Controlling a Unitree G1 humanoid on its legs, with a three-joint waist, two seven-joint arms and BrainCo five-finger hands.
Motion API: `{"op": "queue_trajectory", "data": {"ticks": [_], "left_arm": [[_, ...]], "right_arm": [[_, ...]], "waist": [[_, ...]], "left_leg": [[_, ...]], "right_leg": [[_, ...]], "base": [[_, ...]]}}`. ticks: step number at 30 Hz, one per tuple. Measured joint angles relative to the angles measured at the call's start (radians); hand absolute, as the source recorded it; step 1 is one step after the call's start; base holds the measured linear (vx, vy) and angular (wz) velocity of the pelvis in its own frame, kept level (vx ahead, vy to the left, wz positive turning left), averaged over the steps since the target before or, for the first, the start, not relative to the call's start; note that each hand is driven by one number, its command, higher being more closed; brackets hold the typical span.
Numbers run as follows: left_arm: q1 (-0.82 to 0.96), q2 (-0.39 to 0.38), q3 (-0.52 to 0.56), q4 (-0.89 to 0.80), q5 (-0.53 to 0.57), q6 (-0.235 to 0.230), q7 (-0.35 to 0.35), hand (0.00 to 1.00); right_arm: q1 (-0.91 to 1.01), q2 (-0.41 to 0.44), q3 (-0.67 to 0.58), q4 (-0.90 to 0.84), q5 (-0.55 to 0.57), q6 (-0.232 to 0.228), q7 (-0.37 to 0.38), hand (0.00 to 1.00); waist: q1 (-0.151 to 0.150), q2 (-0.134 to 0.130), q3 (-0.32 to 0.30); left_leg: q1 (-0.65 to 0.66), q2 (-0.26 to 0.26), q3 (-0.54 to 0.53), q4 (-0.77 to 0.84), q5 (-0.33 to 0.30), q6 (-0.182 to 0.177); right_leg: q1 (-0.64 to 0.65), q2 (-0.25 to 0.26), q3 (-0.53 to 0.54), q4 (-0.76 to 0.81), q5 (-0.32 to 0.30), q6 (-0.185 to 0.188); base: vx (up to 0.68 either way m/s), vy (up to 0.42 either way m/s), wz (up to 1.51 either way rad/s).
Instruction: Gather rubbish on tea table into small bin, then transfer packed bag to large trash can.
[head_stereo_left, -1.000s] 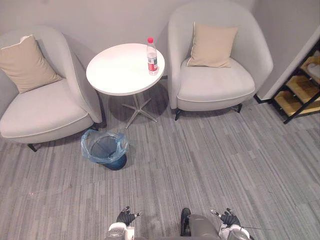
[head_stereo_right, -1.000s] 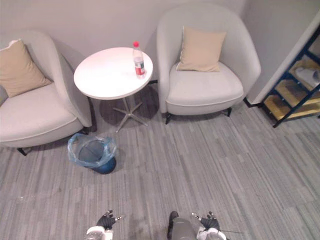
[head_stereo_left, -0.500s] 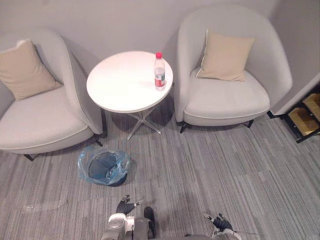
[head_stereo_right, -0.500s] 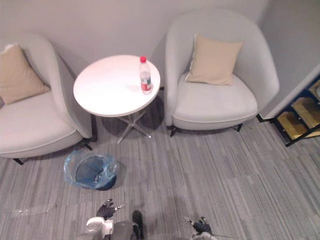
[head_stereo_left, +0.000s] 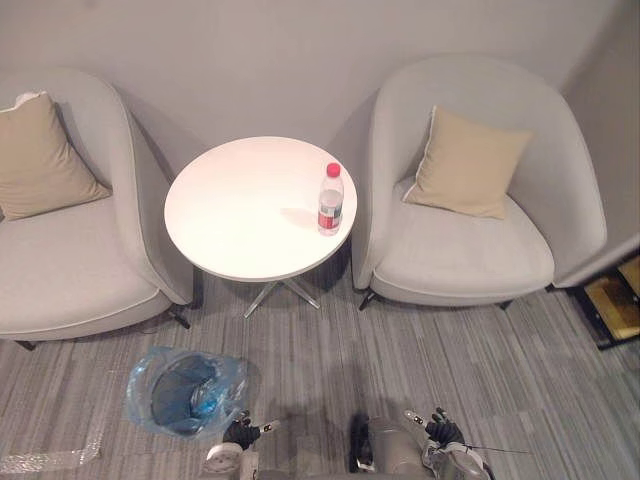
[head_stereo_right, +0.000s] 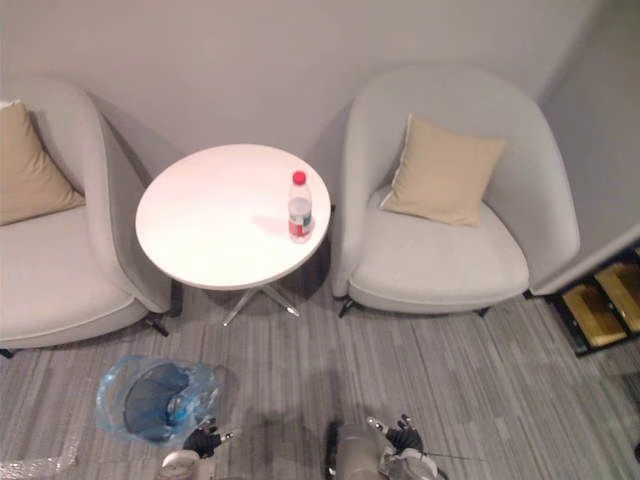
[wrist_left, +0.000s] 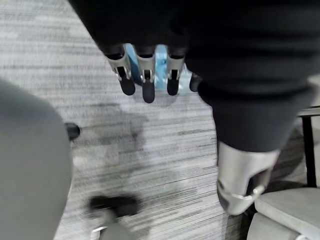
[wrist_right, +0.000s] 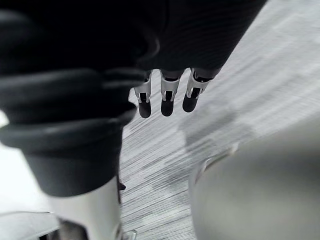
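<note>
Item, your table (head_stereo_left: 240, 210): one bottle (head_stereo_left: 330, 199) (upright, red cap). Item, floor: bin (head_stereo_left: 183, 390), blue-bagged, near your left hand (head_stereo_left: 240, 432). Left hand and right hand (head_stereo_left: 441, 431): fingers relaxed, empty.

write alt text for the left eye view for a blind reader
A red-capped bottle stands near the right edge of a round white tea table between two grey armchairs. A small bin lined with a blue bag sits on the floor in front, beside the robot's left hand.
</note>
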Motion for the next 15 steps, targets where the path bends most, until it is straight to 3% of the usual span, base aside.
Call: {"op": "queue_trajectory", "data": {"ticks": [2,5,7,10,12,13,15], "left_arm": [[-0.005,-0.016,0.017,-0.001,0.002,0.0,0.0,0.0],[-0.017,-0.034,0.057,-0.023,0.002,0.0,0.001,0.0],[-0.012,-0.048,0.055,-0.061,0.002,-0.001,0.0,0.0],[-0.013,-0.062,0.051,-0.083,0.002,-0.002,0.001,0.0],[-0.014,-0.062,0.046,-0.08,0.001,-0.001,0.002,0.0],[-0.016,-0.054,0.042,-0.077,0.001,-0.002,0.001,0.0],[-0.017,-0.026,0.016,-0.049,0.0,-0.001,0.003,0.0]], "right_arm": [[0.0,-0.001,-0.014,0.007,0.01,0.001,-0.001,0.0],[0.017,0.003,-0.008,0.003,0.02,0.003,-0.002,0.0],[0.029,0.012,0.005,-0.009,0.02,0.002,-0.003,0.0],[0.029,0.019,0.001,-0.01,0.02,0.003,-0.006,0.0],[0.031,0.014,0.001,-0.008,0.02,0.003,-0.009,0.0],[0.029,0.006,0.002,0.003,0.019,0.004,-0.011,0.0],[0.027,0.022,0.011,0.018,0.017,0.005,-0.013,0.0]], "waist": [[-0.012,0.014,0.003],[0.001,0.001,0.019],[0.01,0.004,0.017],[0.01,-0.001,0.016],[0.01,0.005,0.011],[0.018,-0.004,0.007],[0.016,-0.027,-0.012]], "left_leg": [[-0.03,0.017,-0.023,0.06,0.025,-0.036],[-0.162,0.065,-0.014,0.433,0.047,-0.09],[-0.238,0.102,0.078,0.533,0.021,-0.046],[-0.302,0.073,0.137,0.404,0.002,-0.032],[-0.314,0.024,0.109,0.197,0.055,-0.025],[-0.298,-0.007,0.082,0.135,0.13,-0.04],[-0.272,-0.042,0.088,0.089,0.139,-0.03]], "right_leg": [[0.024,0.002,-0.034,0.0,-0.035,-0.016],[0.143,0.002,-0.072,-0.048,-0.072,-0.038],[0.211,-0.004,-0.092,-0.072,-0.095,-0.038],[0.246,-0.034,-0.102,-0.091,-0.106,-0.015],[0.258,-0.047,-0.097,-0.091,-0.115,0.014],[0.258,-0.055,-0.069,-0.087,-0.12,0.034],[0.279,-0.072,-0.055,-0.131,-0.109,0.061]], "base": [[0.31,-0.231,0.49],[0.24,-0.159,0.4],[0.22,-0.044,0.24],[0.16,0.048,0.19],[0.14,0.119,-0.01],[0.2,0.131,-0.11],[0.23,0.141,-0.06]]}}
